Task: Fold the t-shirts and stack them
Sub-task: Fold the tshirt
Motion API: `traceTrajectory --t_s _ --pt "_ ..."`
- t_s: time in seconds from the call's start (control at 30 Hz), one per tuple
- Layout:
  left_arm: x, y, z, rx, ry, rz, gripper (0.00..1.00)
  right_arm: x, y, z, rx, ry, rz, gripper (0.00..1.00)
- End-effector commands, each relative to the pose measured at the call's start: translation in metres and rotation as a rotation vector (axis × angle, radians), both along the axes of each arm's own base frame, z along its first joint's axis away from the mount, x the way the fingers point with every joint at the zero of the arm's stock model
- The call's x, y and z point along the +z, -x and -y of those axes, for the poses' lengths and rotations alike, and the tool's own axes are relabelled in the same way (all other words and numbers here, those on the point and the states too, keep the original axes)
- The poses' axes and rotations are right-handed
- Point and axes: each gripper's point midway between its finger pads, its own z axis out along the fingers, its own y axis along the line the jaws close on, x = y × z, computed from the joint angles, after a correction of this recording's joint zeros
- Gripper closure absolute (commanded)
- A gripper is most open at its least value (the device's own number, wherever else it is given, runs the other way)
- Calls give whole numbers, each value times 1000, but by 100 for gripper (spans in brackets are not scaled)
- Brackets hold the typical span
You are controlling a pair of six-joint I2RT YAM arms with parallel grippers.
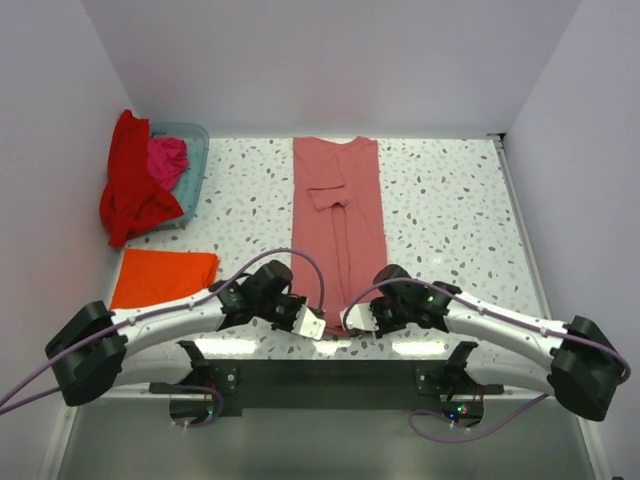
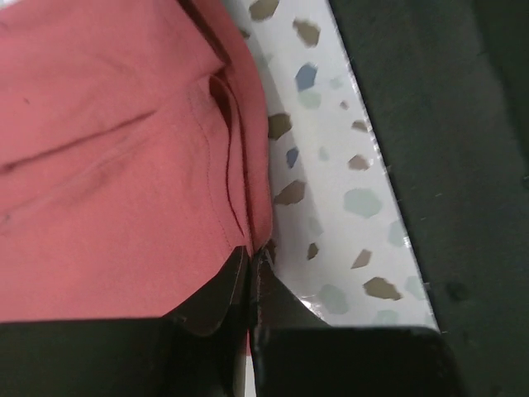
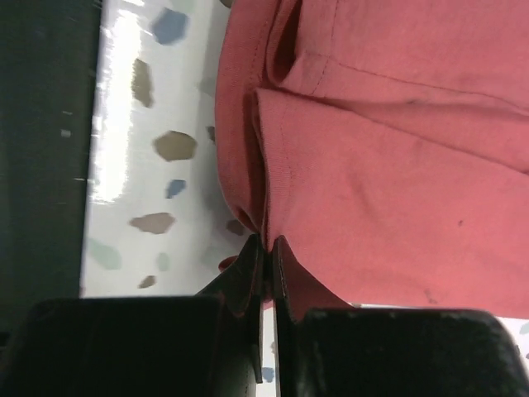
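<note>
A dusty rose-pink t-shirt [image 1: 340,215] lies as a long narrow strip down the middle of the table, sleeves folded in. My left gripper [image 1: 322,326] is shut on its near left hem corner [image 2: 248,240], my right gripper [image 1: 350,322] on its near right hem corner [image 3: 266,231]. In both wrist views the black fingers [image 2: 216,298] [image 3: 248,273] pinch the pink cloth edge with no gap. A folded bright orange t-shirt [image 1: 163,277] lies flat at the left. A red t-shirt [image 1: 132,188] drapes over the basket's side and a magenta one [image 1: 167,160] sits inside it.
The pale blue plastic basket [image 1: 196,150] stands at the back left against the wall. White walls close in the speckled table [image 1: 450,200] on three sides. The table's near edge and a dark strip [image 2: 446,165] run just on the near side of the grippers.
</note>
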Motion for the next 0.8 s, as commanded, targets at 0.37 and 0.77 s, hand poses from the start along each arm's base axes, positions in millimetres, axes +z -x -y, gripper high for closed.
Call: traceTrajectory --t_s 0.37,0.77 --pt "78 -73 -5 93 113 18 100 72 -67 -16 -78 -122 -11 100" --pt "74 -210 -7 193 103 104 100 77 -193 -18 -54 -145 24 100"
